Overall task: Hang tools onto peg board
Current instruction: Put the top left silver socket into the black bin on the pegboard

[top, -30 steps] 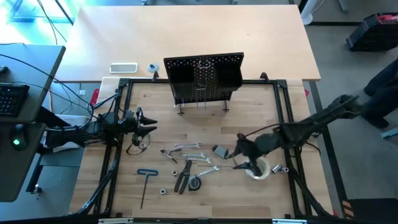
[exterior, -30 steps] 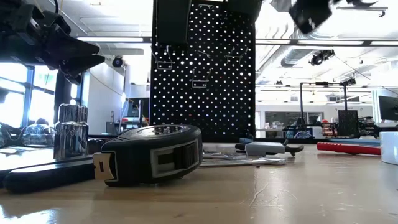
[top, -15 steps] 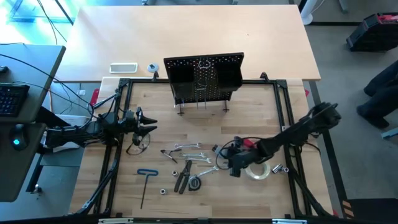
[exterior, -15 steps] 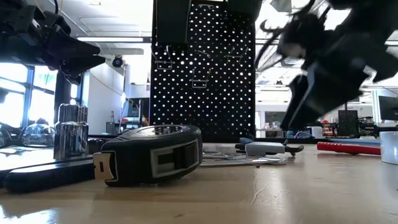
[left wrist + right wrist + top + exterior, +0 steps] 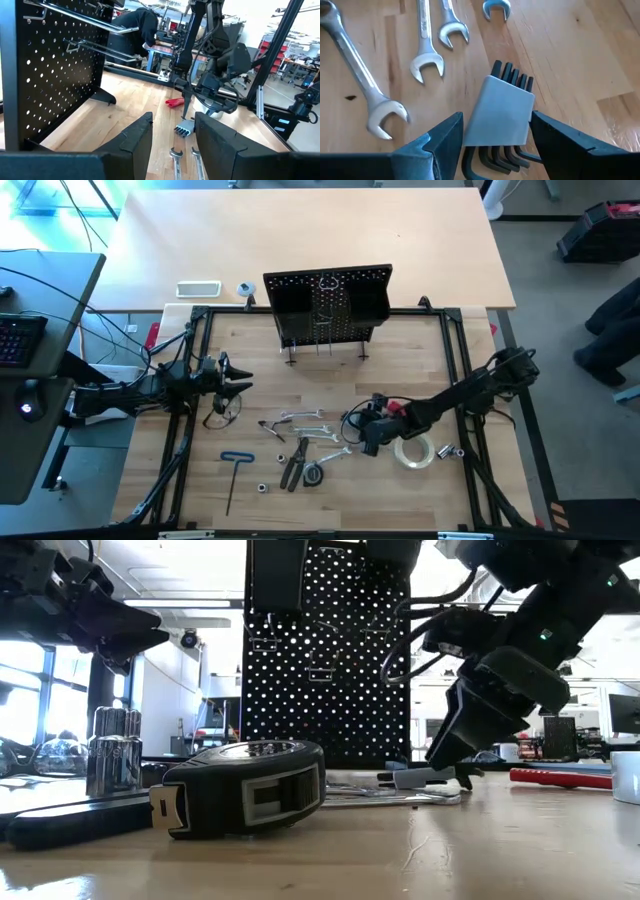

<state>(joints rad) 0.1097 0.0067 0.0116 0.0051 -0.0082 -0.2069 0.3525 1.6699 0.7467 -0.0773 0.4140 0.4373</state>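
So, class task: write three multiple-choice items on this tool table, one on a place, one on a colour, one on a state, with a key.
1. Where does the right gripper sit?
A. over the grey hex key set
B. at the peg board
C. above the blue T-handle hex key

2. What colour is the T-handle?
A. red
B. blue
C. silver

3. How are the right gripper's fingers?
A. shut on a wrench
B. open, one each side of the set
C. folded away

Key: A, the right wrist view shows the set between the fingers; B, seen from above; B, gaps show both sides.
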